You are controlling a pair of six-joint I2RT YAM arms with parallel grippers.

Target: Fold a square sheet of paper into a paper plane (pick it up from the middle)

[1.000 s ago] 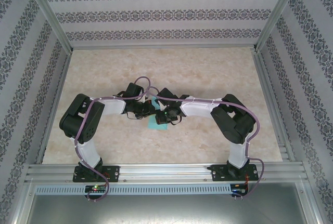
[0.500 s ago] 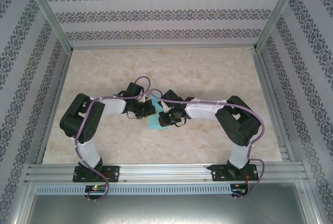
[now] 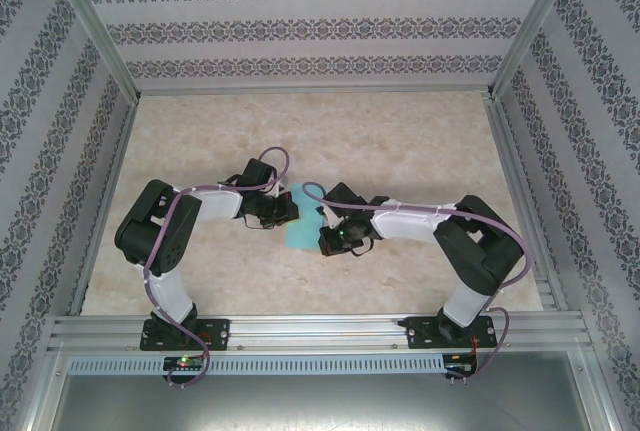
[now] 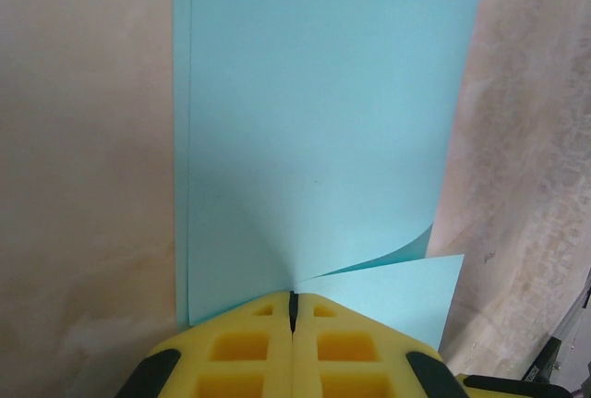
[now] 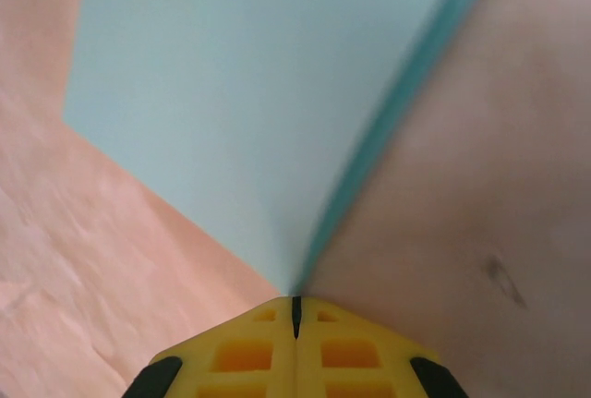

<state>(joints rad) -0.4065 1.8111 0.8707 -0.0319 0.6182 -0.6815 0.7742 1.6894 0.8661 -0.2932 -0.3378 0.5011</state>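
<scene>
Early fold: left fingers (image 4: 242, 348) and right fingers (image 5: 246, 357) each pinch the square sheet of paper (image 4: 323, 121); next, likely crease flat.

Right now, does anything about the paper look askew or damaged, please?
Yes: the paper is slightly askew. Its layers do not line up, leaving a thin strip along one long edge, and a corner flap beside the left tool curls apart from the rest. No tears show.
</scene>
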